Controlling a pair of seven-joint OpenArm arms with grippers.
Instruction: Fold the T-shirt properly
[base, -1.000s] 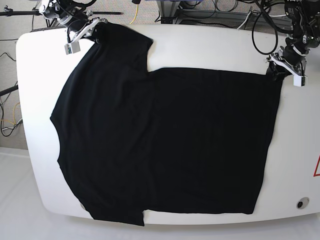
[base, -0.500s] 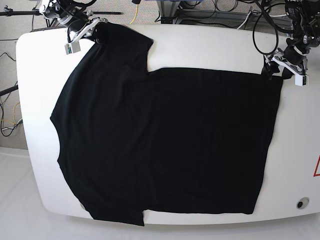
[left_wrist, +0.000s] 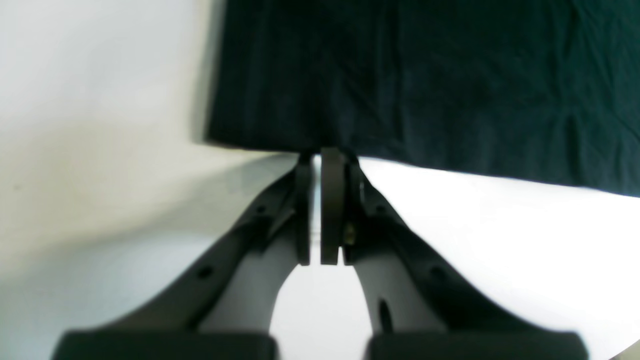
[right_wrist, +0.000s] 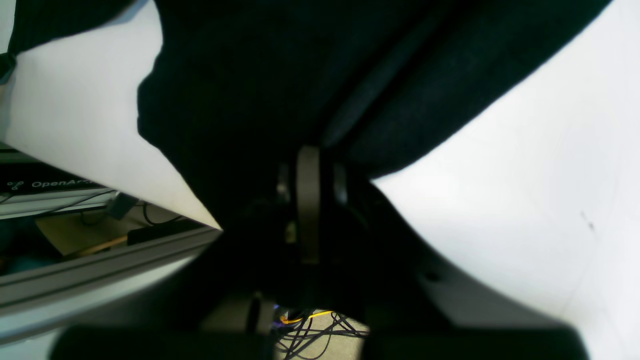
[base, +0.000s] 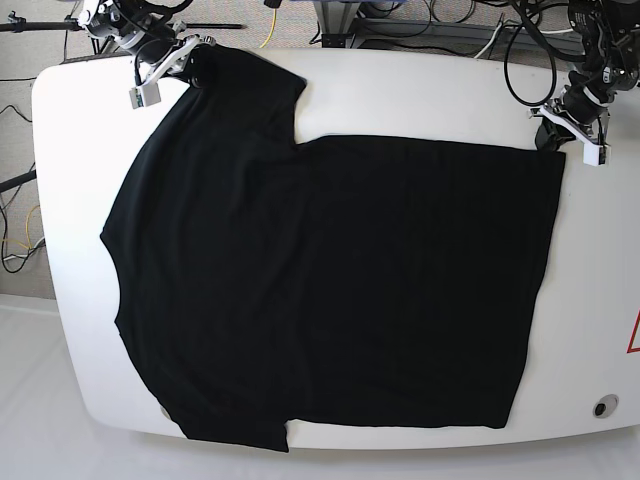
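My left gripper (left_wrist: 320, 160) is closed at the T-shirt (base: 330, 280) hem, far-right corner — whether cloth is pinched between the pads I can't tell. My right gripper (right_wrist: 307, 165) is clamped on the far-left sleeve, arm reaching in low over the table (base: 420, 90) edge. Shirt lies flat, spread across the table.

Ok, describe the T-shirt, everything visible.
The T-shirt is plain black, soft matte cloth with short sleeves, spread flat and unfolded over the white table. One sleeve hangs slightly past the table's near edge. The right gripper is shut on the far sleeve; the left gripper is shut at the hem corner.
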